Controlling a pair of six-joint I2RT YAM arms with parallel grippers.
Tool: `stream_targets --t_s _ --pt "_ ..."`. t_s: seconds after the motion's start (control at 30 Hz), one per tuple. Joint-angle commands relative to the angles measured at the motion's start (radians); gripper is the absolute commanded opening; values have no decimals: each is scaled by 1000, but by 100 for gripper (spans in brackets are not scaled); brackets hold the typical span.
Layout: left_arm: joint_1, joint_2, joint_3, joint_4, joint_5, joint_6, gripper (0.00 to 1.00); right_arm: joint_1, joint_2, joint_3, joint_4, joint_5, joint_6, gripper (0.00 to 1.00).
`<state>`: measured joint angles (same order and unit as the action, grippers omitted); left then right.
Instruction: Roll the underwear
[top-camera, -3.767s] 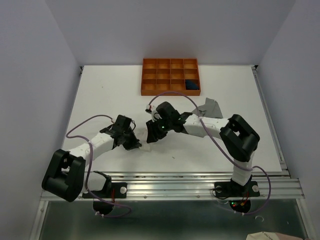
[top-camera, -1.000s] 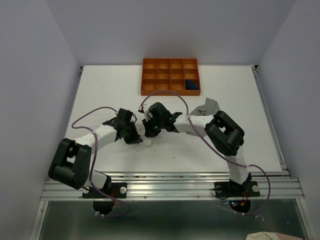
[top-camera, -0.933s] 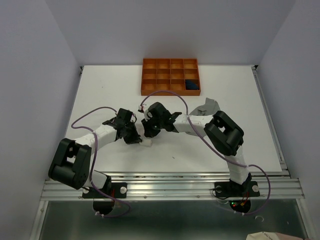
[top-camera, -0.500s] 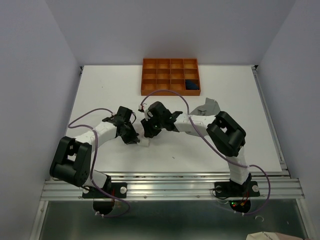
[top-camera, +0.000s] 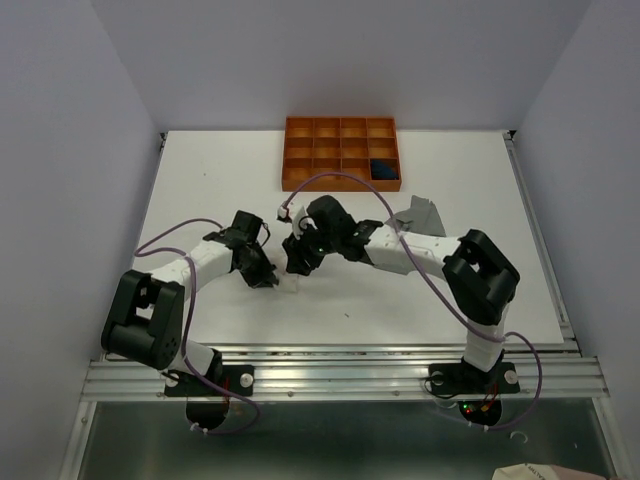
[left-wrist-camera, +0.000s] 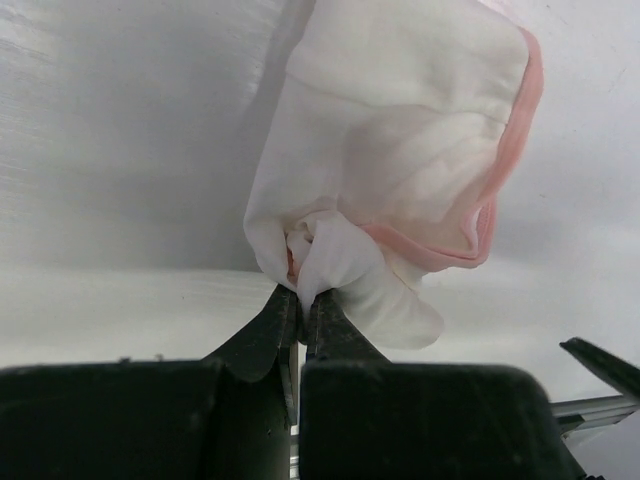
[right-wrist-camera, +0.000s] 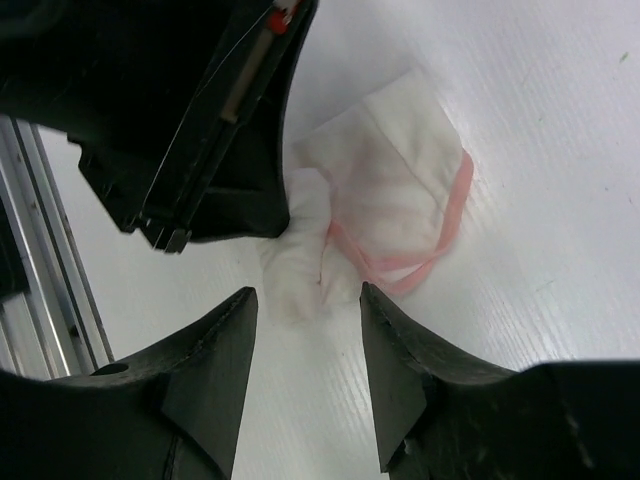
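The pink-white underwear (left-wrist-camera: 390, 170) lay part-rolled, well on the near side of the orange tray (top-camera: 340, 187). The left gripper (left-wrist-camera: 300, 300) stayed clamped on its bunched end; the right gripper (right-wrist-camera: 305, 297) had its jaws apart and empty. Rolling appeared unfinished.

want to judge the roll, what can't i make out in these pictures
- Top view: the pink-white underwear is almost wholly hidden beneath the left end effector and right end effector.
- Top view: the right arm partly covers the grey underwear; the navy underwear in the orange tray is too small.
- Left wrist view: fingers hide the pinched end.
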<state>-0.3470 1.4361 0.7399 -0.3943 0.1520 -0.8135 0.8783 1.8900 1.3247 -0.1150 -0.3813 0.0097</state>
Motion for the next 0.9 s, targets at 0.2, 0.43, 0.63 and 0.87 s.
stream_targets --t_s 0.2,0.43,0.63,0.87 --pt "34 35 0 -100 -19 11 0 116 -80 -118 141 36 -332 54" --pt "40 47 -2 -100 4 20 0 162 -19 -82 124 130 -448 54" --pt "45 44 7 -121 -29 25 0 171 21 -67 83 139 -490 54" --pt "51 52 12 -123 -25 33 0 171 57 -56 51 121 -513 54"
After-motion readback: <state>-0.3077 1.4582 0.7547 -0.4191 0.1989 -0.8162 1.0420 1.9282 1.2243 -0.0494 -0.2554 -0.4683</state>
